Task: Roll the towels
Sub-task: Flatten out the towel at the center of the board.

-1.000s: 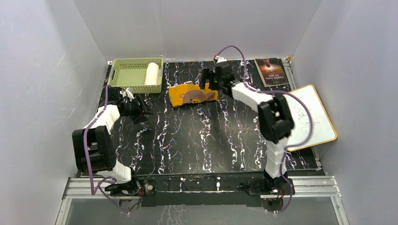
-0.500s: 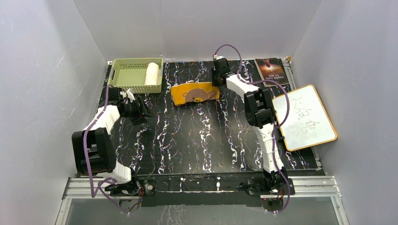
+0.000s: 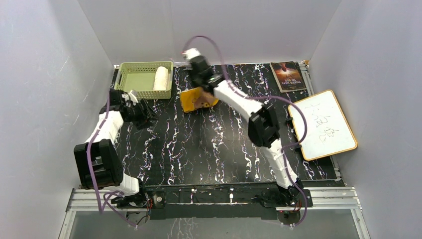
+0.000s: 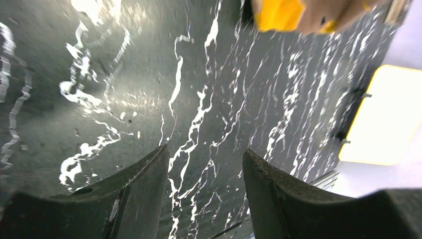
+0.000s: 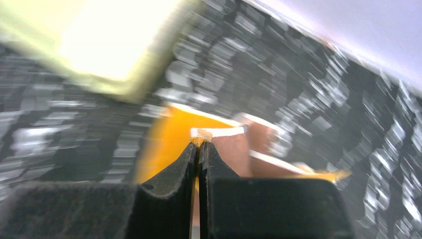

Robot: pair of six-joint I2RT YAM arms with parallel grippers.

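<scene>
The orange-yellow bear towel [image 3: 195, 100] lies bunched near the back of the table, its right part lifted and folded over. My right gripper [image 3: 205, 85] is above it, shut on a thin edge of this towel [image 5: 169, 134]; the closed tips [image 5: 200, 144] pinch a woven corner. The cream-white towel [image 3: 160, 78] lies rolled inside the green basket. My left gripper [image 3: 151, 116] hovers over bare table left of the orange towel, open with nothing between its fingers [image 4: 149, 169]. The orange towel [image 4: 293, 15] shows at the top edge of the left wrist view.
The pale green basket [image 3: 144, 64] stands at the back left, blurred in the right wrist view [image 5: 114, 40]. A dark booklet [image 3: 287, 75] lies at the back right. A whiteboard [image 3: 323, 123] rests at the right edge.
My right gripper shut on the orange towel's edge and swung left across it, folding the towel over and narrowing it. My left gripper shifted slightly back and left.
</scene>
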